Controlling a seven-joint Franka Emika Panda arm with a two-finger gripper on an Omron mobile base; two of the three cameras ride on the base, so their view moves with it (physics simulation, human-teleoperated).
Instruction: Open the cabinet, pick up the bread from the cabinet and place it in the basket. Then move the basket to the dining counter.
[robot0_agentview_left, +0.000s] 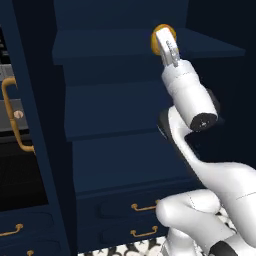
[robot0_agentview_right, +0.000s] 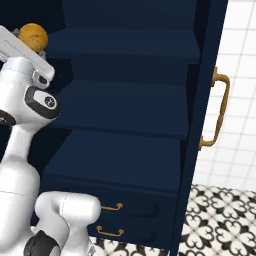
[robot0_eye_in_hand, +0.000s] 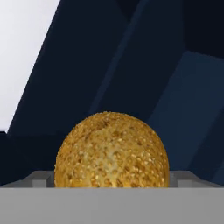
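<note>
- Golden-brown and speckled, the bread (robot0_eye_in_hand: 112, 151) is a small round bun that is held in the gripper in front of the open cabinet (robot0_agentview_right: 130, 107).
- In the hand view the bun lies right in front of the camera, between the two grey fingertips (robot0_eye_in_hand: 40, 179) that show at either side of it near the bottom edge.
- Spread wide, the gripper (robot0_agentview_left: 164, 42) has one finger on each side of the bun; the pads hold it.
- From the left base view the white hand reaches up to the shelf's front edge and covers most of the bun, so just an orange rim shows around it.
- From the right base view the bun (robot0_agentview_right: 33, 36) shows at the top left, just above the white arm (robot0_agentview_right: 22, 115).
- Navy shelves step down below it inside the cabinet, and two low drawers (robot0_agentview_right: 127, 217) with small brass pulls sit under them.
- One cabinet door (robot0_agentview_right: 207, 125) stands swung out on the right, its long curved brass handle (robot0_agentview_right: 220, 107) facing a white tiled wall (robot0_agentview_right: 240, 75).
- Black-and-white patterned floor tiles (robot0_agentview_right: 220, 220) lie at the foot of that door.
</note>
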